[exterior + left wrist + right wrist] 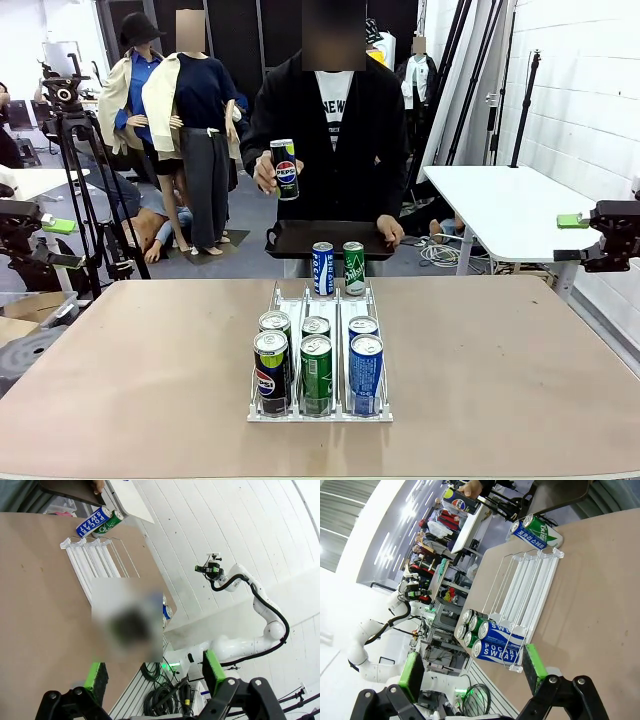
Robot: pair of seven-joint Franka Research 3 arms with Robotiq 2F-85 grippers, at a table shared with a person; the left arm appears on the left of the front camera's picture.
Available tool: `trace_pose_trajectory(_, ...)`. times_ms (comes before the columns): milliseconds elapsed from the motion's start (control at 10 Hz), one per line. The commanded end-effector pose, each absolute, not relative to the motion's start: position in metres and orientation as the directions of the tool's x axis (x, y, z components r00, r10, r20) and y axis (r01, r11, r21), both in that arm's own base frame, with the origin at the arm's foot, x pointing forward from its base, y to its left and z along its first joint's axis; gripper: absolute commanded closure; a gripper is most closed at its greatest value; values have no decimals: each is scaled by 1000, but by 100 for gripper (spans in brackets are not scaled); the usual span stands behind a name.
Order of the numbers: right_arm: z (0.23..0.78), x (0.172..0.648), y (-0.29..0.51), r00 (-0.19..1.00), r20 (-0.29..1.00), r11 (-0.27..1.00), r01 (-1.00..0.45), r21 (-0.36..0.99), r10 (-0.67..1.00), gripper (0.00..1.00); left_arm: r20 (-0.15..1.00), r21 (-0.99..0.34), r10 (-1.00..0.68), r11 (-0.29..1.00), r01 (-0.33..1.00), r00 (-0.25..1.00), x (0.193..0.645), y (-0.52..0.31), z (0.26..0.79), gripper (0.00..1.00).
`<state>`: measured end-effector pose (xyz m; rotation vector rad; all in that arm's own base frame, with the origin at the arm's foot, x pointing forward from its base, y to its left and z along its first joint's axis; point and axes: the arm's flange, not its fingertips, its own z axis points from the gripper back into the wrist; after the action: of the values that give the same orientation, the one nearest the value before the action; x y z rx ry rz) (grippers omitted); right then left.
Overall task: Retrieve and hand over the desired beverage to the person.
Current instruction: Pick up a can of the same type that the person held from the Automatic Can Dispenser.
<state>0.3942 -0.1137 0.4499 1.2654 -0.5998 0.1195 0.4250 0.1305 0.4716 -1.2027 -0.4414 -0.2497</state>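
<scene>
Left gripper point(154, 672) and right gripper point(474, 667) hang open, off to the sides. The person point(335, 130) shows a Pepsi can point(285, 168). The front rack Pepsi point(270, 372) stands tight beside a green can point(316, 372), which a sloppy grab might topple.

Raised at opposite sides, the left gripper point(62, 244) and the right gripper point(567, 238) pointed inward toward each other, well apart. Both were spread wide, the left's green pads point(95, 677) and the right's pads point(534, 662) far from meeting. The right arm point(272, 629) and the left arm point(365, 632) were each bent in a tall arch. The person point(335, 130) held one hand point(265, 172) at chest height, fingers curled, the other hand point(388, 232) low.
</scene>
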Motion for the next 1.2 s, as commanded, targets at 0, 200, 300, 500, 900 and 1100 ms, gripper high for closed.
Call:
trace_pose_trajectory(0,450,393,-113,840,488,323,-405,855,-239,0,459,-840,48,348,416,887,424,131,472,0)
trace_pose_trajectory(200,450,393,-113,840,488,323,-405,855,-239,0,459,-840,48,348,416,887,424,131,472,0)
trace_pose_trajectory(300,450,393,-113,840,488,323,-405,855,-239,0,459,-840,48,348,416,887,424,131,472,0)
trace_pose_trajectory(500,450,393,-113,840,488,323,-405,855,-239,0,459,-840,48,348,416,887,424,131,472,0)
trace_pose_trajectory(900,450,393,-113,840,488,323,-405,855,-239,0,459,-840,48,348,416,887,424,131,472,0)
trace_pose_trajectory(1100,450,393,-113,840,488,323,-405,855,-239,0,459,-840,48,348,416,887,424,131,472,0)
